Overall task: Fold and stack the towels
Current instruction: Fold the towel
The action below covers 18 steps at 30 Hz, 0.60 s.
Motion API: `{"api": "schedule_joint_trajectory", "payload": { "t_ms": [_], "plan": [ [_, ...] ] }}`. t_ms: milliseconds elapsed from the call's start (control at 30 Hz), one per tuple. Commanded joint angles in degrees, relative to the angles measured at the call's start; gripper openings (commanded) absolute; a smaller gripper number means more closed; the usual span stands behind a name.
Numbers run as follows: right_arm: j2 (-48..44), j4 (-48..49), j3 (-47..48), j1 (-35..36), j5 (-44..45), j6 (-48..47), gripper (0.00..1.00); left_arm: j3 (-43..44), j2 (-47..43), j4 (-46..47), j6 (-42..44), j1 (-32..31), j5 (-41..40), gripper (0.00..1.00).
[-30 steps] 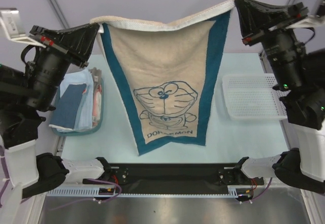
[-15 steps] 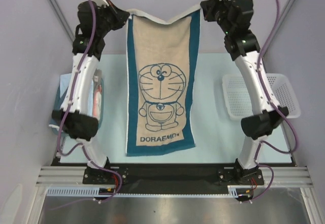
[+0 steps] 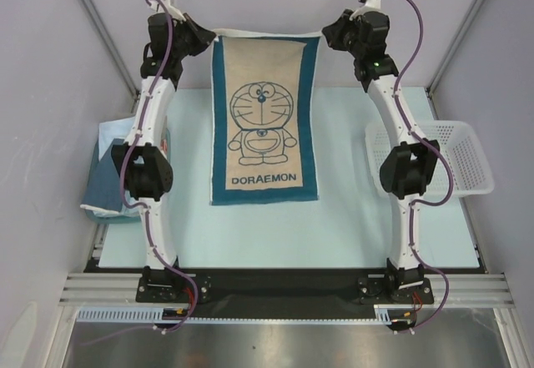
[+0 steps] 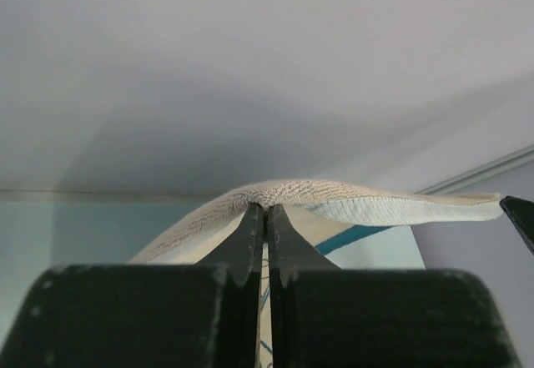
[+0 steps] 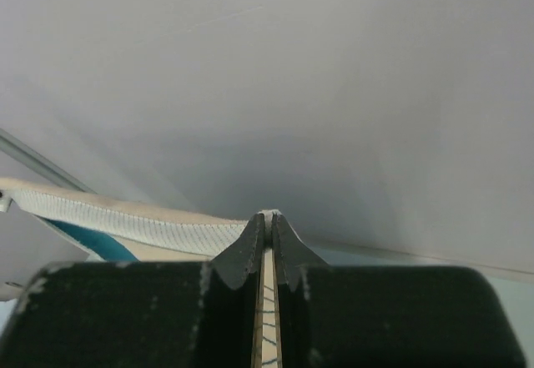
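Both jaws are clenched on the far corners of the Doraemon towel, which the top view shows hanging over the far half of the table. Folded towels sit in the tray at left, and the mesh basket at right shows only its floor. In the left wrist view the left jaws pinch a bunched terry corner, and in the right wrist view the right jaws nip the hem; the cloth is judged light, limp and prone to sag, best taken at its corners.

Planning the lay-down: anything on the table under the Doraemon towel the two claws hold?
Nothing visible. Doraemon towel, shut in the left claw and right claw, hangs over bare table; folded towels lie off to its left, basket to its right.
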Motion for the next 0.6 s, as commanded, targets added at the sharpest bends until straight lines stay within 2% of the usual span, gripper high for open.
{"api": "schedule_joint_trajectory", "payload": {
  "t_ms": [0, 367, 567],
  "plan": [
    [-4.0, 6.44, -3.22, -0.45, -0.71, 1.17, 0.0, -4.41, -2.95, 6.82, -1.24, 0.21, 0.72, 0.0],
    [-14.19, 5.4, -24.15, -0.63, -1.15, 2.31, 0.0, -31.46, -14.97, 8.86, 0.07, -1.02, -3.41, 0.0],
    [-19.03, -0.05, -32.67, -0.37, -2.55, 2.93, 0.0, -41.49, -20.08, 5.96, -0.1, -1.72, -5.61, 0.0]
  ]
}}
